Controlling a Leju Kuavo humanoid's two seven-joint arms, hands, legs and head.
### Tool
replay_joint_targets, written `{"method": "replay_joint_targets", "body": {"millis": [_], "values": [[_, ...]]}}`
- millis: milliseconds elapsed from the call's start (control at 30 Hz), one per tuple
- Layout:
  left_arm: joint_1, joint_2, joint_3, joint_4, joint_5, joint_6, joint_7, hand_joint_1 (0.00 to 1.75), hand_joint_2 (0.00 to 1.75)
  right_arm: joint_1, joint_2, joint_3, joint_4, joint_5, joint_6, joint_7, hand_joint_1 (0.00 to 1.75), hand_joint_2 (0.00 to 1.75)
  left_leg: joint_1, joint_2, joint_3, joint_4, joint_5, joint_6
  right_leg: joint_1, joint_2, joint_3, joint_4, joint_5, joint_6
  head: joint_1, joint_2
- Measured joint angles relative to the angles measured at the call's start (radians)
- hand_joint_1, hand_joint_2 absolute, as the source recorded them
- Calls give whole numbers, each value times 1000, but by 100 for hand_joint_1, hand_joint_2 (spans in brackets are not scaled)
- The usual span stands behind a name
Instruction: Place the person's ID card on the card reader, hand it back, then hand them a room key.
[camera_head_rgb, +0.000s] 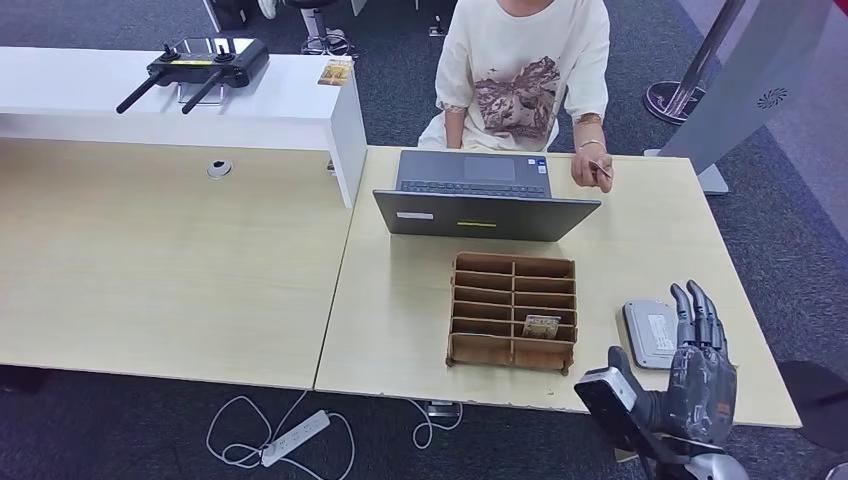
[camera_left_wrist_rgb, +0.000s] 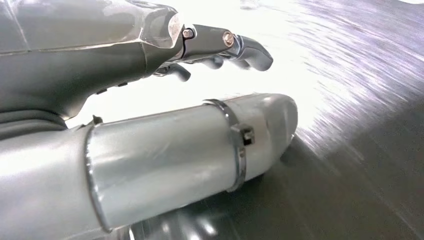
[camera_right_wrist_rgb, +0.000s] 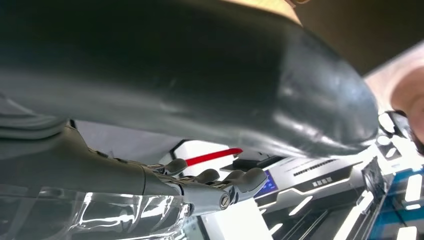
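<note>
ID card (camera_head_rgb: 600, 168) is pretty tiny and half hidden in the person's hand (camera_head_rgb: 590, 170) at the far edge of the table (camera_head_rgb: 400, 320), well apart from the right hand (camera_head_rgb: 700, 365). That hand hovers empty, fingers straight and apart, just beside the grey card reader (camera_head_rgb: 650, 332). Left hand (camera_left_wrist_rgb: 150, 95) is holding nothing too, fingers loose. Wooden divider tray (camera_head_rgb: 513, 310) sits in front of the laptop (camera_head_rgb: 480, 200), with what's probably a room key (camera_head_rgb: 541, 326) in one slot.

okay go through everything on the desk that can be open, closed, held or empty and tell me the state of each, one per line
Laptop: open, screen toward the person.
ID card: held in the person's hand.
Card reader: nothing on it.
Wooden organizer: one card in a compartment.
Right hand: open, holds nothing.
Left hand: open, holds nothing.
</note>
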Motion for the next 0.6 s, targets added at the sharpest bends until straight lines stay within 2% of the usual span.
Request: {"method": "replay_joint_targets", "body": {"millis": [67, 200, 600], "values": [[12, 15, 23, 0, 12, 35, -1, 0, 0, 7, 0, -8, -7, -85, -7, -34, 0, 0, 0, 2, 0, 0, -1, -1, 0, 2, 0, 0, 0, 0, -1, 0], [23, 24, 43, 0, 16, 51, -1, 0, 0, 10, 0, -21, -14, -156, -7, -65, 0, 175, 0, 3, 1, 0, -1, 0, 0, 2, 0, 0, 0, -1, 0, 0], [33, 26, 63, 0, 12, 51, 3, 0, 0, 9, 0, -41, -18, -181, -18, -86, 0, 175, 0, 3, 1, 0, -1, 0, 0, 2, 0, 0, 0, -1, 0, 0]]}}
